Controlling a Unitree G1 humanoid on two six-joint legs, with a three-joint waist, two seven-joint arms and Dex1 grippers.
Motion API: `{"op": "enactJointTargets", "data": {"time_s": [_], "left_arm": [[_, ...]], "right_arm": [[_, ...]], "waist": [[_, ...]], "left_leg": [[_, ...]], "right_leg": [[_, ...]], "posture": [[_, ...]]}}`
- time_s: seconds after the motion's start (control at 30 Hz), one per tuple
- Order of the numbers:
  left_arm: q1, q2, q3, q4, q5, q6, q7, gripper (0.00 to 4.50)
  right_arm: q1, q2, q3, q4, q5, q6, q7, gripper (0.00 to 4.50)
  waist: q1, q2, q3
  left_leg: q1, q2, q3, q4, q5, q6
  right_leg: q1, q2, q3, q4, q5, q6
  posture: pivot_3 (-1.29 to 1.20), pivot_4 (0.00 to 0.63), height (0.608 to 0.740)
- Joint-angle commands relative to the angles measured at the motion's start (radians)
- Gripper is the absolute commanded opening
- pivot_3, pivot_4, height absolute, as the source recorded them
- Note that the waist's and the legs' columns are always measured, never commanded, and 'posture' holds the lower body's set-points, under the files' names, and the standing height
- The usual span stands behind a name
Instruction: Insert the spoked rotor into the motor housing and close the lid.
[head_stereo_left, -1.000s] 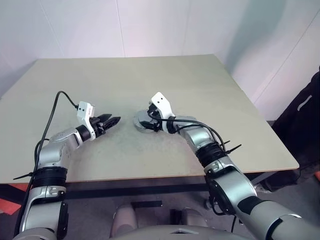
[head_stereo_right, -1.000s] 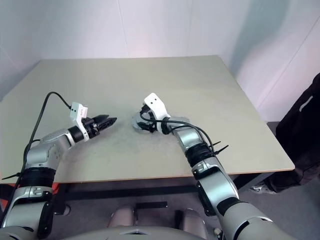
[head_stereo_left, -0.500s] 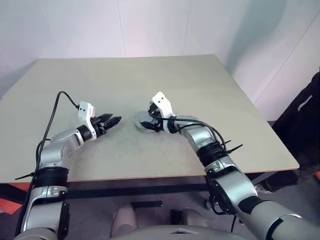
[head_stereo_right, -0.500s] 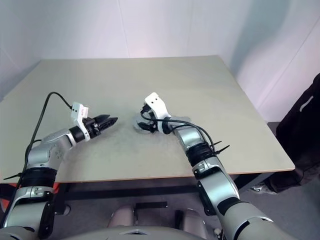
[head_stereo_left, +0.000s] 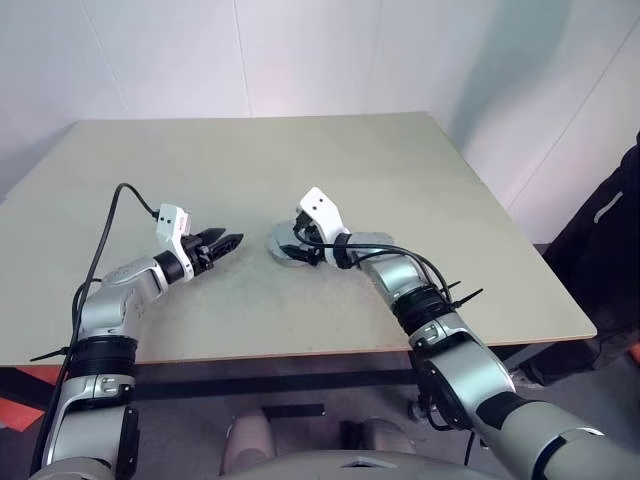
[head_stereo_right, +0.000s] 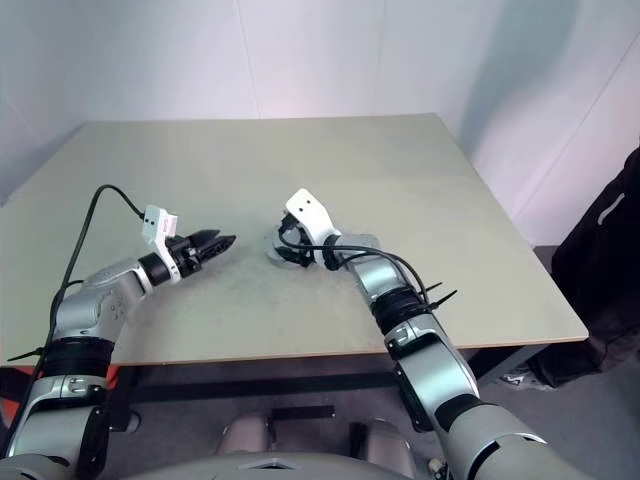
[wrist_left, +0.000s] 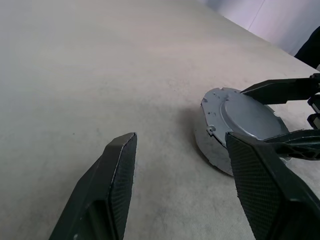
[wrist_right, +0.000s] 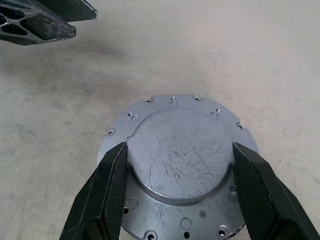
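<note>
Both grippers are working the lid-closing step: your right gripper (wrist_right: 177, 165) is clamping the lid's (wrist_right: 175, 150) raised centre between its fingers; your left gripper (wrist_left: 182, 165) is hovering beside it, fingers apart. You're likely seating it next, level.

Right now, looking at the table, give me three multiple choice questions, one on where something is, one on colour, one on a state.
1. Where does the lid lie?
A. between the right gripper's fingers
B. under the left gripper
C. at the table's far edge

2. What colour is the lid?
A. red
B. silvery-grey
C. yellow

3. How are the left gripper's fingers?
A. shut on the lid
B. open, holding nothing
C. shut on a cable

Answers: 1 A, the right gripper straddles the disc's raised centre. 2 B, it is bare scratched metal. 3 B, bare table shows between its spread fingers.
</note>
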Motion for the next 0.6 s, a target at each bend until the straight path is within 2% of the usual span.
{"op": "enactJointTargets", "data": {"time_s": [0.03, 0.23, 0.33, 0.6], "left_arm": [[-0.009, 0.004, 0.014, -0.040, -0.012, -0.005, 0.003, 3.03], [-0.009, 0.001, 0.010, -0.040, -0.011, -0.003, 0.004, 3.03], [-0.007, 0.002, 0.011, -0.042, -0.011, -0.001, 0.003, 3.03], [-0.009, 0.002, 0.010, -0.042, -0.010, 0.000, 0.002, 3.03]], "right_arm": [[0.016, -0.026, 0.021, 0.058, -0.027, 0.027, 0.031, 3.08], [0.002, -0.021, 0.011, 0.111, -0.049, -0.005, -0.026, 3.08], [-0.006, -0.018, 0.016, 0.132, -0.060, -0.030, -0.052, 3.08], [0.000, -0.054, 0.042, 0.115, -0.067, -0.042, 0.002, 3.08]], "waist": [[0.001, 0.000, 0.000], [0.000, 0.000, 0.000], [0.000, 0.000, 0.000], [0.001, 0.001, 0.000]], "left_leg": [[0.000, 0.000, 0.000, 0.000, 0.000, 0.000], [0.000, 0.000, 0.000, 0.000, -0.001, 0.002], [0.002, 0.000, 0.000, 0.000, -0.001, 0.002], [0.005, -0.001, 0.000, 0.000, -0.001, 0.002]], "right_leg": [[0.000, 0.000, 0.000, 0.000, 0.000, 0.000], [0.001, 0.000, 0.000, -0.001, 0.003, -0.005], [0.002, 0.000, 0.000, -0.001, 0.000, 0.000], [0.005, -0.001, 0.000, -0.002, -0.001, 0.002]], "posture": [[0.00, 0.000, 0.740], [0.00, 0.000, 0.740], [0.00, 0.000, 0.740], [0.00, 0.000, 0.740]]}}
